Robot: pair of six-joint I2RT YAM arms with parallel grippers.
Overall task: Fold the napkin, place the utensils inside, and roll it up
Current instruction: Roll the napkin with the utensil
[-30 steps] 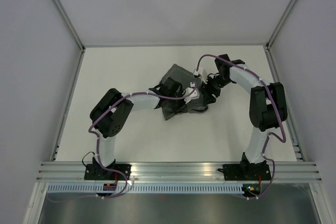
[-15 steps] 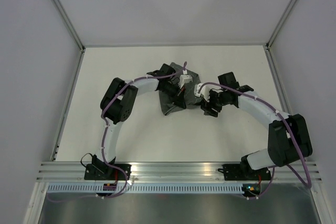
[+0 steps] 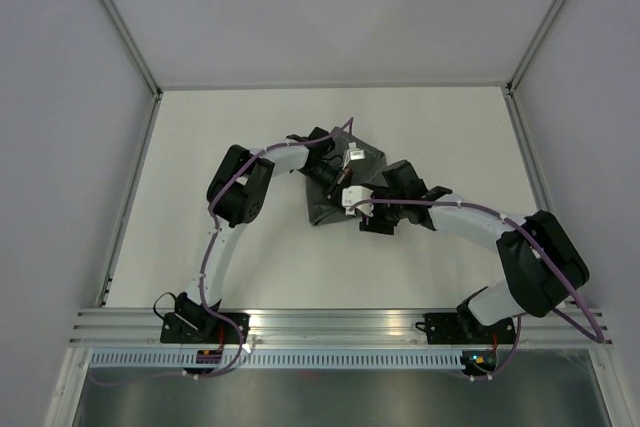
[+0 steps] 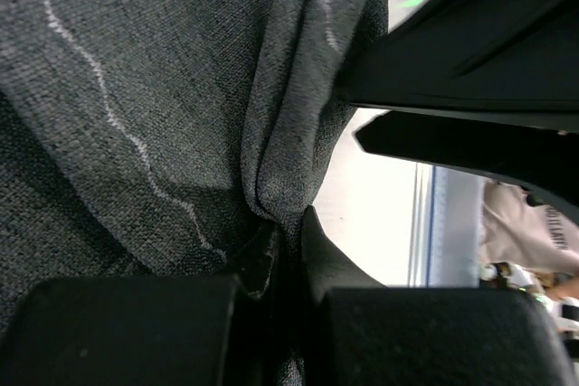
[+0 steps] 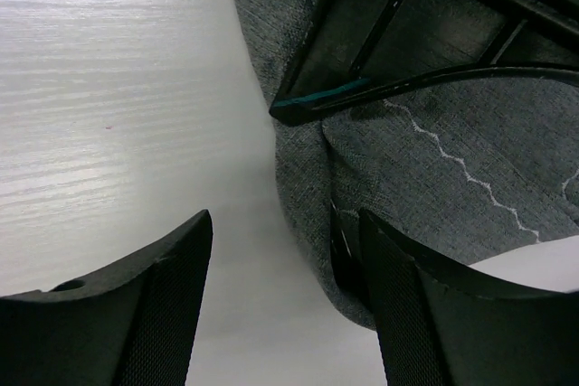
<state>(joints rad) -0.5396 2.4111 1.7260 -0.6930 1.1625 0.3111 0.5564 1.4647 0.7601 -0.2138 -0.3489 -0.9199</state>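
At the napkin (image 5: 434, 178) edge, my right tool (image 5: 285, 223) hangs apart over bare tabletop (image 5: 109, 88). My left tool (image 4: 288, 250) pinches a napkin fold.

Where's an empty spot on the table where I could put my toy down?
The table is bare on the left, between the left arm and the side rail, and in the near strip between both arm bases. The middle is crowded: the napkin, left gripper and right gripper bunch together.

I see my left arm (image 3: 281, 159) and right arm (image 3: 468, 217) as white tubes with black joints, purple cables (image 3: 206, 265) looped alongside, and black bases (image 3: 200, 321) at six o'clock.
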